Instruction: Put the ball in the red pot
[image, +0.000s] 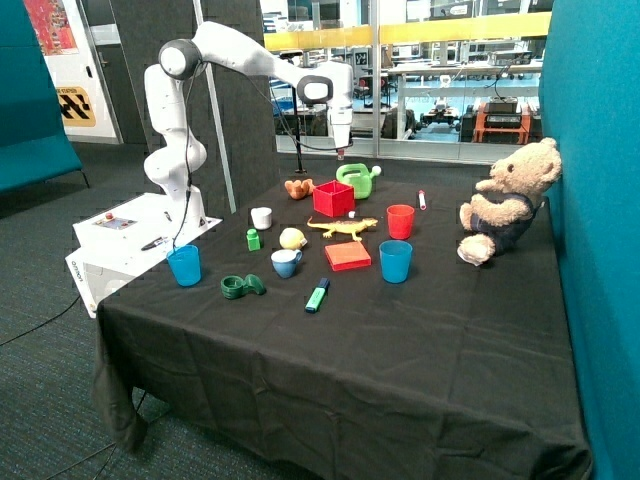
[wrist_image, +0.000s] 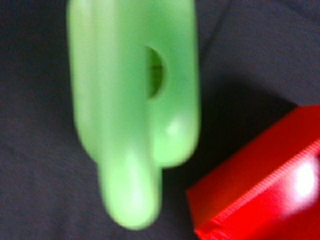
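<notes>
Outside view: gripper (image: 341, 152) hangs above the green watering can (image: 357, 179), behind the red pot (image: 334, 198); finger spread can't be told. The ball (image: 291, 238) sits on the table (image: 400, 330), just behind a blue cup (image: 286, 263). Wrist view: watering can (wrist_image: 132, 105) beside pot corner (wrist_image: 260, 185).

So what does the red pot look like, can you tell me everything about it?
The red pot is a bright red square box with straight sides and an open top; it looks like plastic. It stands upright on the black tablecloth, towards the far side of the table. A green watering can sits just behind it, a brownish-orange toy beside it, and a yellow toy lizard lies in front. Nothing seems to touch it. The pale yellow ball is not in it yet.
</notes>
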